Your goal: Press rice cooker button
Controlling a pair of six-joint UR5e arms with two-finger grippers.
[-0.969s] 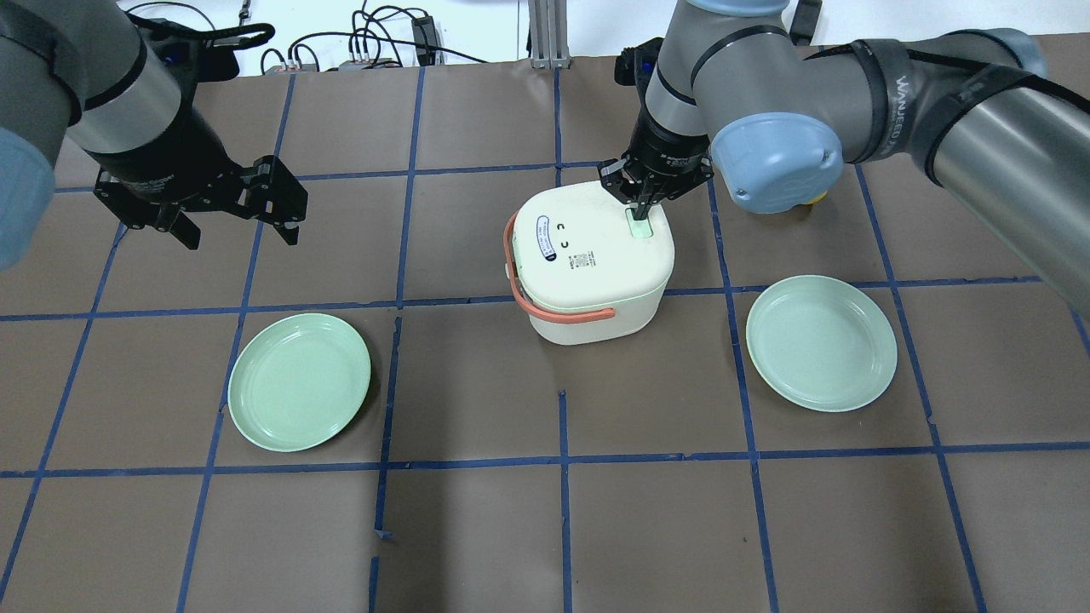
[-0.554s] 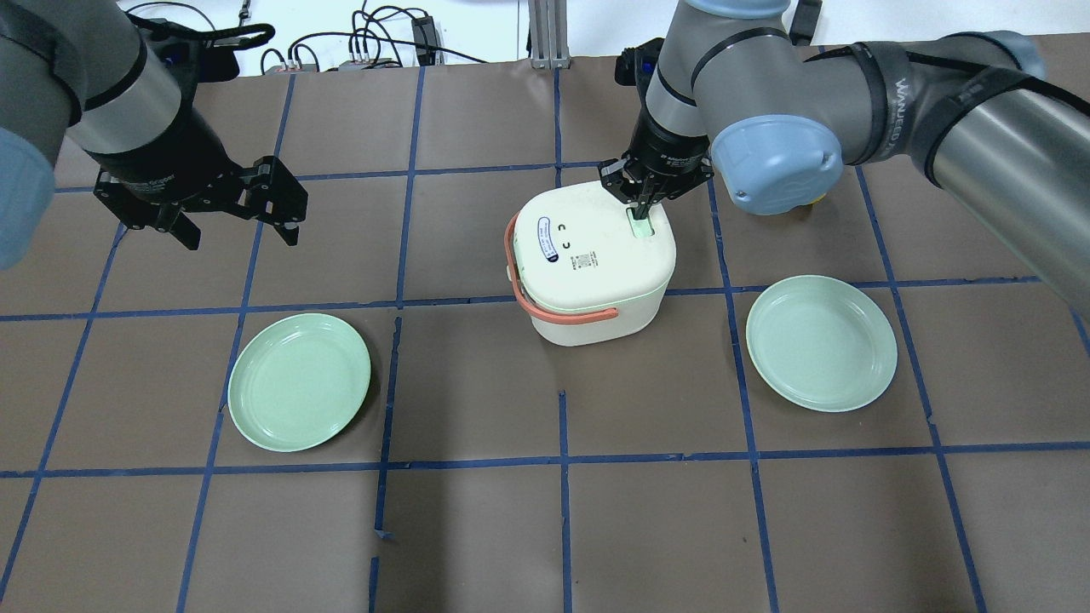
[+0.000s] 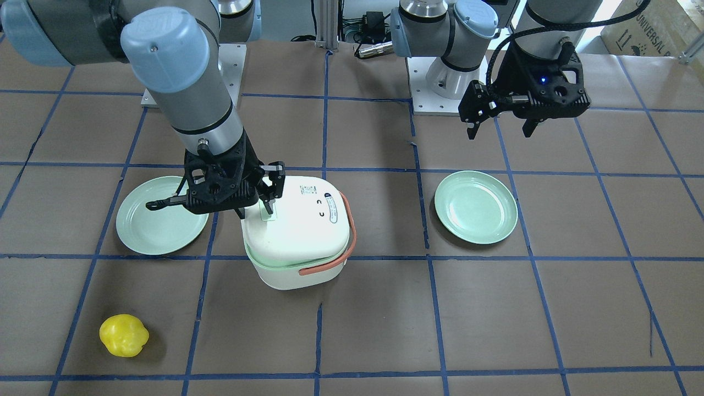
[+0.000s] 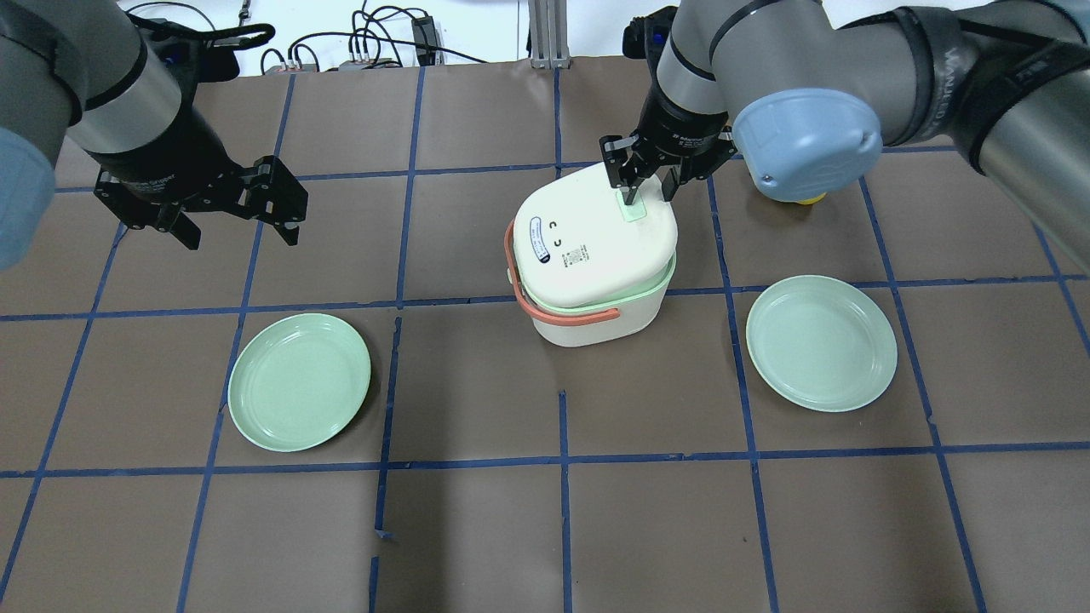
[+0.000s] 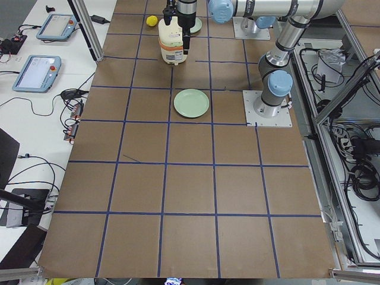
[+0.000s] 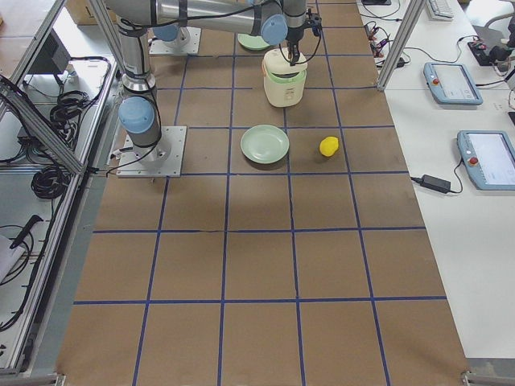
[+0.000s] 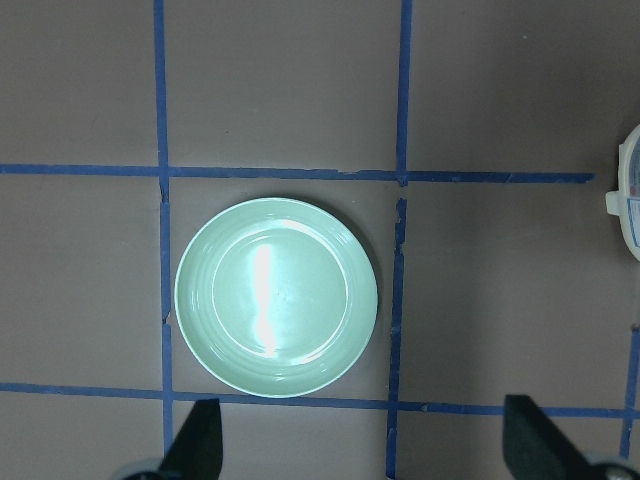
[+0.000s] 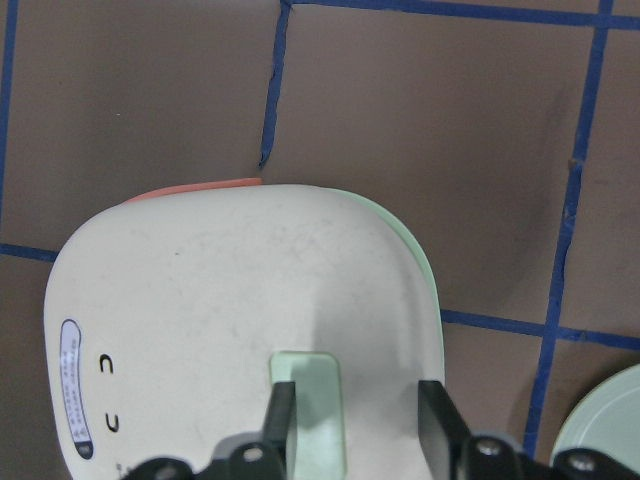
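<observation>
The brown paper worktop (image 4: 477,528), ruled into squares by blue tape, carries the rice cooker (image 4: 596,255) near its middle. The right arm reaches over the cooker from the robot's right. The right end effector (image 4: 649,191) points straight down at the far right part of the lid (image 4: 588,217). Its fingers stand narrowly apart and grip nothing. In the wrist view one fingertip (image 8: 281,415) sits at the edge of the pale green button (image 8: 306,385), and the other is over bare lid just beside it. Whether that tip actually touches the button cannot be told.

The left end effector (image 4: 238,230) hangs in the air well to the left of the cooker, fingers spread wide and empty.

A green rim (image 4: 672,268) shows beneath the lid on the cooker's right side. The orange handle (image 4: 545,311) lies lowered around the cooker's near left corner.

A green left plate (image 4: 300,381) and a matching right plate (image 4: 822,342) lie on either side of the cooker, apart from it and a little nearer the robot. A lumpy yellow thing (image 3: 124,335) lies beyond the cooker to its right, well apart.

Cables (image 4: 366,38) trail past the worktop's edge behind the cooker. A white bench alongside holds two controller tablets (image 6: 451,80).

In the overhead view the right arm's blue joint cap hides nearly all of the yellow thing. The left wrist view catches only a sliver of the cooker at its edge. The side views are too small to read the fingers.
</observation>
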